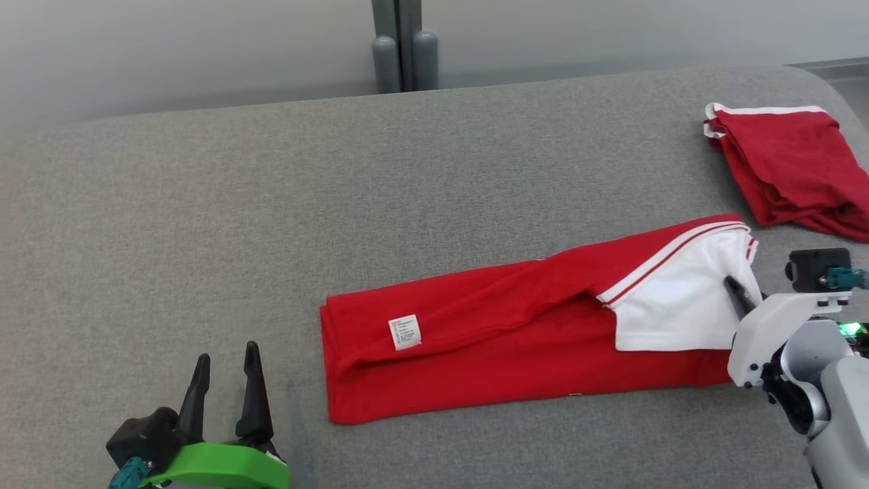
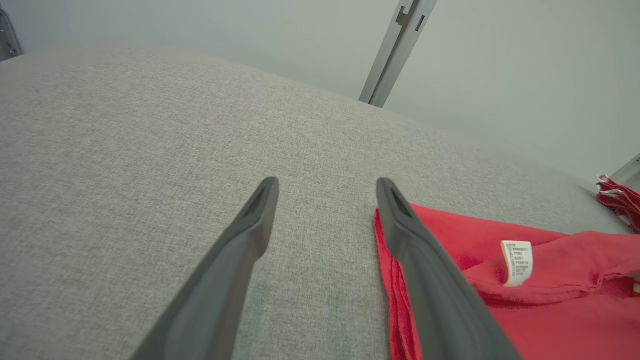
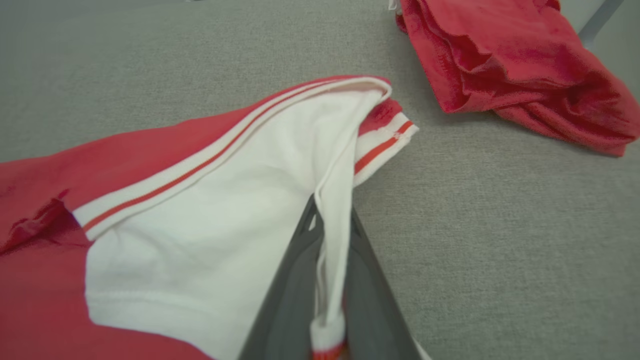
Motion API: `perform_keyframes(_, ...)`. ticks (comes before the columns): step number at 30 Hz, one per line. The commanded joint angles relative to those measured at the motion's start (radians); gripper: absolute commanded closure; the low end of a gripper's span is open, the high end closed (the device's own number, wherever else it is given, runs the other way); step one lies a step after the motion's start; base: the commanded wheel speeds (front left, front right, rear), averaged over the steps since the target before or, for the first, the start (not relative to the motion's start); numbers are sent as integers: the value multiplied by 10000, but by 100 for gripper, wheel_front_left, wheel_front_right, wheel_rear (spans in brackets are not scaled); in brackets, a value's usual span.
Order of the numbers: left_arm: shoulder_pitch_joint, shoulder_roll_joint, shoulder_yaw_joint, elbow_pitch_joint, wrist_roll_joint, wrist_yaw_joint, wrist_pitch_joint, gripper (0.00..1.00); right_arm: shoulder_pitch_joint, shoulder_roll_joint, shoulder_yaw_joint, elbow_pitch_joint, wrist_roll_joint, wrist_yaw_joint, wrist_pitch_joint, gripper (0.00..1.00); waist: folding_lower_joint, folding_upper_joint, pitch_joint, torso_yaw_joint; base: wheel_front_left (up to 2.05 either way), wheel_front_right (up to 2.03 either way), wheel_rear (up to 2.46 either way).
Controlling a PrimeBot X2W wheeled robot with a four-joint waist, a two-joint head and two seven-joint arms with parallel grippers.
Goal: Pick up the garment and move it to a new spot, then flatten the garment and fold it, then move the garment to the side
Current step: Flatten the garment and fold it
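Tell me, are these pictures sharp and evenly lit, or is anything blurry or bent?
Head view: soft even light, faint shadows, garment crisp. Left wrist view: the grey surface bulges from the wide lens, fingers loom large. Right wrist view: fingers blur near the lens, white sleeve sharp.

You've got loads of open gray surface (image 1: 204,224) left of the folded garment (image 1: 475,353); on the right, a second red cloth (image 1: 791,170) crowds things.
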Motion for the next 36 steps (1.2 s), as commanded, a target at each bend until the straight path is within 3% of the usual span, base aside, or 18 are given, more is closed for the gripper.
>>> perform_keyframes(1, -177, 8, 4, -32, 60, -42, -30, 0, 191, -179, -219, -224, 1, -13, 47, 100, 0, -1, -90, -359, 0, 0, 0)
perform_keyframes(10, -246, -41, -68, 76, 107, -74, -30, 0, 634, 146, -601, -1784, 144, -13, 452, 100, 0, -1, -69, -565, 0, 0, 0)
perform_keyframes(20, -346, -63, -65, 212, 118, -136, -30, 0, 433, 1381, 1488, -3277, 642, -13, 571, 100, 0, -1, -107, -149, 0, 0, 0)
perform_keyframes(26, -408, -75, -173, 284, 120, -165, -30, 0, -76, 2092, 3119, -2751, 1153, -13, 375, 100, 0, -1, -110, 169, 0, 0, 0)
perform_keyframes(36, -670, -83, -637, 507, -77, -251, -30, 0, -1373, 2214, 5305, -571, 2411, -11, -195, 100, 0, -1, -98, 1100, 0, 0, 0)
